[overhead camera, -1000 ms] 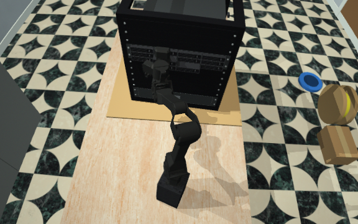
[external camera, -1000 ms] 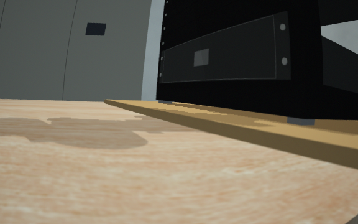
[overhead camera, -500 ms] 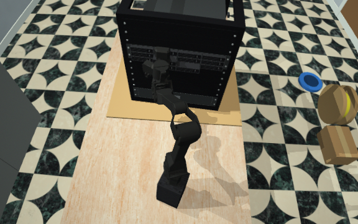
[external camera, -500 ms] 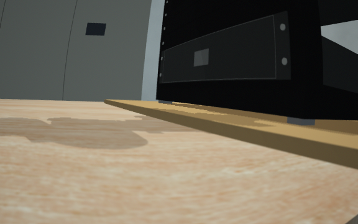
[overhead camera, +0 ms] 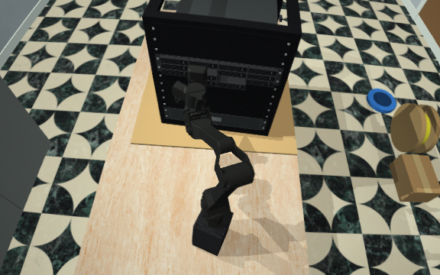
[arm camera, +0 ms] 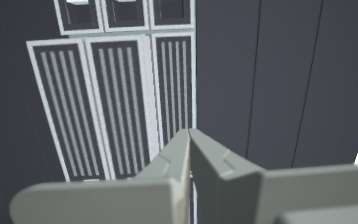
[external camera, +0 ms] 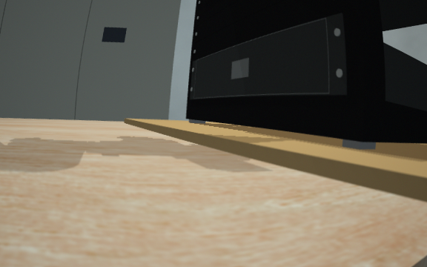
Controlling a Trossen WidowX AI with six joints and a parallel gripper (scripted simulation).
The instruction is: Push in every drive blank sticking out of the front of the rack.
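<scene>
Pressing with gripper (arm camera: 189, 134) pinched together, empty, against slotted drive blank (arm camera: 176, 85); push was best kept slow, square, low-force so unfastened rack (overhead camera: 220, 34) stayed untipped.

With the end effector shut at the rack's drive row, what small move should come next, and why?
Probably a gentle, straight push into the rack. The shut, empty end effector points at a slotted drive blank on the row's left, and the rack stands loose on its board.
</scene>
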